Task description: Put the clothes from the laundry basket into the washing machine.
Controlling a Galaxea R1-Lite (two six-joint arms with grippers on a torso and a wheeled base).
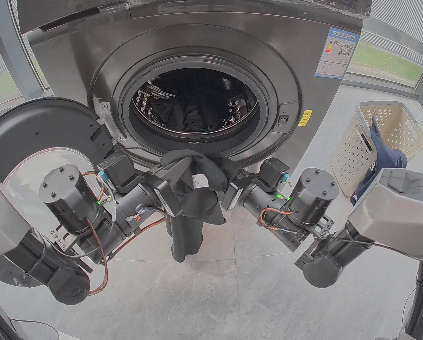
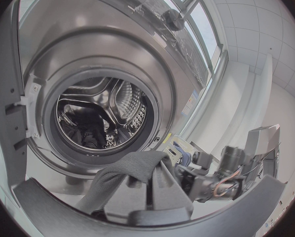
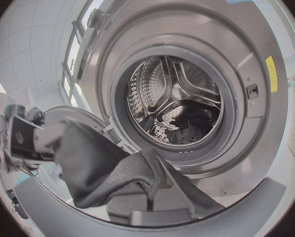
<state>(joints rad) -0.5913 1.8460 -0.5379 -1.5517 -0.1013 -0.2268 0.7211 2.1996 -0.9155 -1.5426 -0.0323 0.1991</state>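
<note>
dark garment [image 1: 195, 187]: held in the air between both claws, just outside the washing machine [image 1: 197, 43] opening at its 6 o'clock, not yet inside; upper part bunched across the two claws, the rest hangs down as a long fold toward the floor [image 1: 239, 289]
white tag [image 1: 200, 181]: on the garment's front, near the middle of the bunch
left gripper [image 1: 177, 170]: closed, pinching the garment's edge at the bunch's 9 o'clock; in the left wrist view the cloth lies draped over the fingertips
right gripper [image 1: 231, 179]: closed, clamped on the same garment at the bunch's 3 o'clock; in the right wrist view the cloth wraps over the fingers and stretches across to the other claw
claws: level with each other, near together, both pointing at the opening
drum [image 1: 195, 102]: open to view, metal, ribbed
dark clothes [image 1: 188, 114]: already lying low in the drum
door [image 1: 37, 128]: swung fully open at 9 o'clock of the opening, behind the left arm
laundry basket [image 1: 400, 119]: cream, perforated, on the floor at 3 o'clock of the machine, well apart from the claws
blue garment [image 1: 386, 159]: draped over the basket's near rim, partly hanging down outside
floor: grey tiles
</note>
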